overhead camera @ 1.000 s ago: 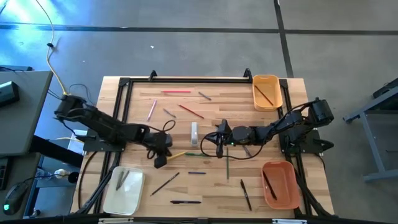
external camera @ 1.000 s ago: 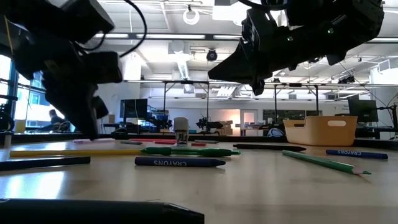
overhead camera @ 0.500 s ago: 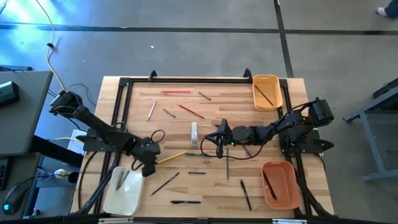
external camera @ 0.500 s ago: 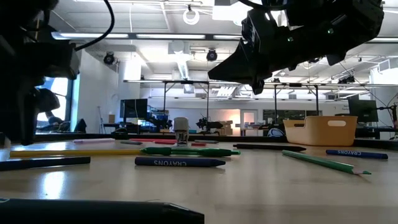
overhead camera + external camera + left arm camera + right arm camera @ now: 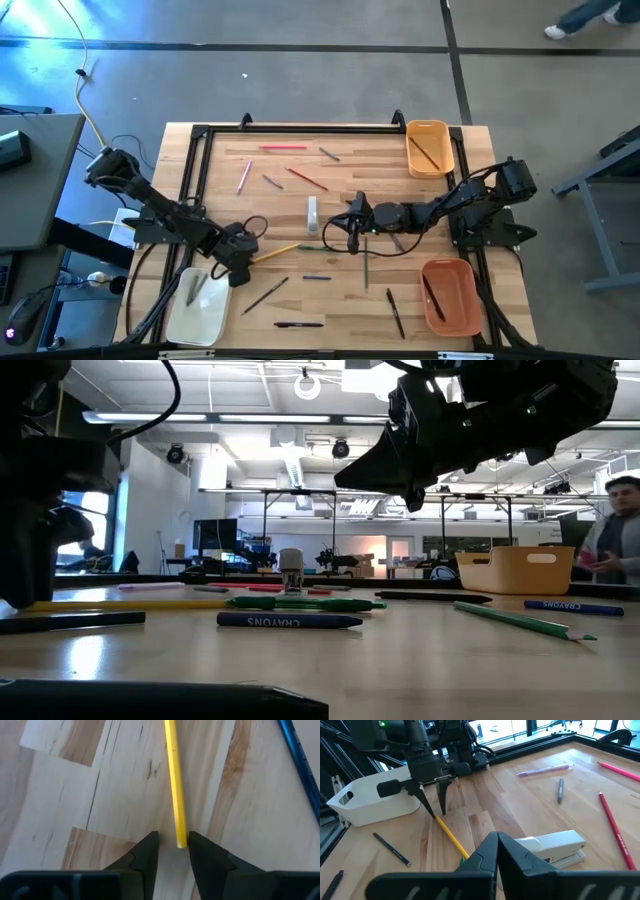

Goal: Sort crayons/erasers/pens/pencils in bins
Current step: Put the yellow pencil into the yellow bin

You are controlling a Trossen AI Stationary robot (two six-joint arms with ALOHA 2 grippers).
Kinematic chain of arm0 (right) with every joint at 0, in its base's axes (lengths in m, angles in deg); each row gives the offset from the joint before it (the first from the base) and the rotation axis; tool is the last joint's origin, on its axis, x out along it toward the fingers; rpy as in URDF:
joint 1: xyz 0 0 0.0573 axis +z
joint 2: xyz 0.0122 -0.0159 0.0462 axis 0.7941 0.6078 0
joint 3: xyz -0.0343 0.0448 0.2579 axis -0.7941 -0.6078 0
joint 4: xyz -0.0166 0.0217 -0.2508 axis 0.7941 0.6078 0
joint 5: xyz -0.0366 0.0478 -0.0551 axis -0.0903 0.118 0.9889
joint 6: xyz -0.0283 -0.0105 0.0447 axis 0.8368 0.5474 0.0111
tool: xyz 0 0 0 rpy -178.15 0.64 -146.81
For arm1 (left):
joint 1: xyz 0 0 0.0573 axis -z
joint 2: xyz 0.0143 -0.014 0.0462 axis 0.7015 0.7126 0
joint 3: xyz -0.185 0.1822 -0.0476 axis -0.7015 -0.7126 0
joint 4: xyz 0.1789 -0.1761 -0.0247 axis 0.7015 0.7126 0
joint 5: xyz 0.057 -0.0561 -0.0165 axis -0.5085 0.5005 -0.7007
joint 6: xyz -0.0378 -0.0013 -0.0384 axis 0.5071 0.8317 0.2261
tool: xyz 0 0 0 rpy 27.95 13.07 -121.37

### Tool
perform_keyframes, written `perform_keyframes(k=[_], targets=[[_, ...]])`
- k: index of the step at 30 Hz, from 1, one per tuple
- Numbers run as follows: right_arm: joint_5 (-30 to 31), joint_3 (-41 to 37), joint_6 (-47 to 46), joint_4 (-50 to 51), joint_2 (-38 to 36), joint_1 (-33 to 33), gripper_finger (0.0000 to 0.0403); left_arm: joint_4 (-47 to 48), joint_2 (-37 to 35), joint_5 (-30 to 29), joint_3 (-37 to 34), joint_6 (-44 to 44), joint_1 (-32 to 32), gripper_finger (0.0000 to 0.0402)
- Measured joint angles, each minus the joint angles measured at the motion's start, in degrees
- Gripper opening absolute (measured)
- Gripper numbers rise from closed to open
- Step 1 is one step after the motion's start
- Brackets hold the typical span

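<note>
A yellow pencil [image 5: 275, 251] lies flat on the table left of centre. My left gripper [image 5: 240, 264] is open and points down over the pencil's left end, with one finger on each side of that end [image 5: 180, 840]. My right gripper [image 5: 350, 237] is shut and empty, and hovers above the table's middle beside a white stapler [image 5: 312, 213]. The cream-white bin [image 5: 200, 306] is at the near left, the orange bin [image 5: 449, 297] at the near right and the small yellow-orange bin [image 5: 429, 148] at the far right. Each bin holds a stick or two. My left gripper's fingers straddle the yellow pencil's end from above. One finger [image 5: 200, 852] stands right against the end [image 5: 181, 841]. I cannot tell whether it touches. The pencil lies flat on the table.
A green pencil [image 5: 365, 266], a blue crayon [image 5: 317, 277] and black pens [image 5: 298, 324] [image 5: 395, 312] lie toward the near edge. Pink and red pencils [image 5: 284, 147] [image 5: 308, 179] lie toward the far edge. A person [image 5: 615, 532] stands beyond the table's right side.
My left gripper has gone toward the table's left and near edges, and down to the yellow pencil's left end. The pencil has not moved.
</note>
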Motion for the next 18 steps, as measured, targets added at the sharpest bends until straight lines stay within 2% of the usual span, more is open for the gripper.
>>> perform_keyframes(k=[11, 18], targets=[[0.00, 0.00, -0.20, -0.17, 0.00, 0.00, 0.0001, -0.97, 0.42, -1.00, -0.07, -4.33, -0.53, 0.0010], [1.45, 2.64, -1.66, 2.61, 0.02, 0.21, 0.0001, -1.17, 0.42, -1.48, -0.08, -5.14, -0.06, 0.0002]])
